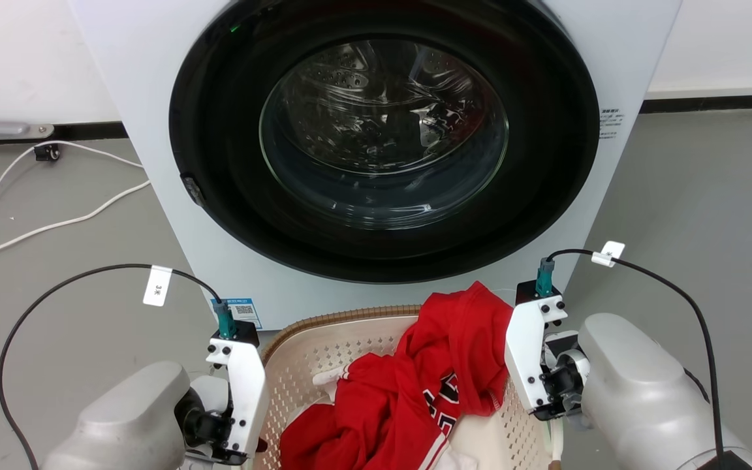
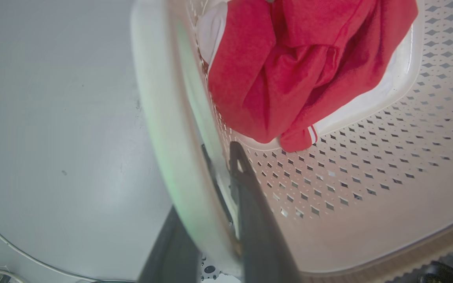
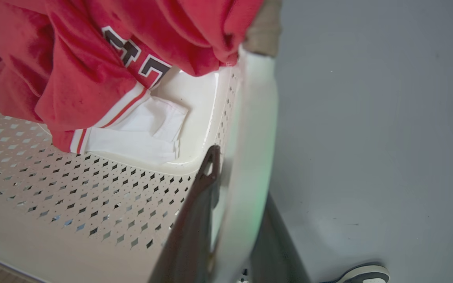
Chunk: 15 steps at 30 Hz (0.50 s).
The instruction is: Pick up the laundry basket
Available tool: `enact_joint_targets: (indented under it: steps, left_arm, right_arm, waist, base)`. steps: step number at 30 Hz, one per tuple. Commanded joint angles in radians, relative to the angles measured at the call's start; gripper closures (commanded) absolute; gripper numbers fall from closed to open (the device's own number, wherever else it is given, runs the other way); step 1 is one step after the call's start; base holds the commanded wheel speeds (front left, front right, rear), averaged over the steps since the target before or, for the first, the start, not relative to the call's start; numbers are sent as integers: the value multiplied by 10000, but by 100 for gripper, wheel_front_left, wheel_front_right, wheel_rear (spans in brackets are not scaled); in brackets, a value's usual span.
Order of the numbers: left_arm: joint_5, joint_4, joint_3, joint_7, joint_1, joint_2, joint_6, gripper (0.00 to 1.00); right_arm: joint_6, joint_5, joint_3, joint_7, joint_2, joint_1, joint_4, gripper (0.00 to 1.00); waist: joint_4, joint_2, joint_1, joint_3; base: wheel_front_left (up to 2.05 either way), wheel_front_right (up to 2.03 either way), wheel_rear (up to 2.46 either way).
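We find the laundry basket (image 1: 314,365) at the bottom middle of the head view, just in front of the washer (image 1: 382,150). A red garment (image 1: 402,391) is heaped in it and climbs over its far rim. The left arm (image 1: 141,418) and the right arm (image 1: 643,385) flank the basket, one at each side. From the head view we cannot tell how the jaws stand.

In the left wrist view, the left gripper (image 2: 210,184) straddles the basket's white left handle (image 2: 163,137). One dark finger (image 2: 250,204) lies inside against the perforated wall (image 2: 368,177), and the other finger (image 2: 171,247) is outside over the grey floor (image 2: 53,118). The handle fills the gap between them, so these jaws are narrow and clasp it.

The right wrist view mirrors this. The right gripper (image 3: 238,184) has its inner finger (image 3: 195,220) in the basket and its outer finger (image 3: 277,243) beyond the white right handle (image 3: 254,137), and these jaws are likewise closed around the handle.

We cannot tell whether the basket's base touches the floor.

The right wrist view also shows black-and-white lettering on the garment, a white cloth (image 3: 140,133) lying under it, and a shoe (image 3: 362,273) at the bottom edge. The left wrist view shows a pale cable (image 2: 22,251) curving over the floor.
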Motion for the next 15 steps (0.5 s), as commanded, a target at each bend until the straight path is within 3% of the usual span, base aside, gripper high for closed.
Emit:
enact_joint_targets:
  steps: [1,15]
  left_arm:
    - [57,152,-110,119,167,237,13,100]
    - [-143,214,-237,545,41,207,13,100]
  right_arm:
    - [-10,-29,73,10,-312,-75,3,100]
    - [-9,506,282,86,-301,89,144,100]
  waist:
    - [13,0,2,-15]
    - [83,0,2,-11]
  base:
    - [0,0,0]
    - [0,0,0]
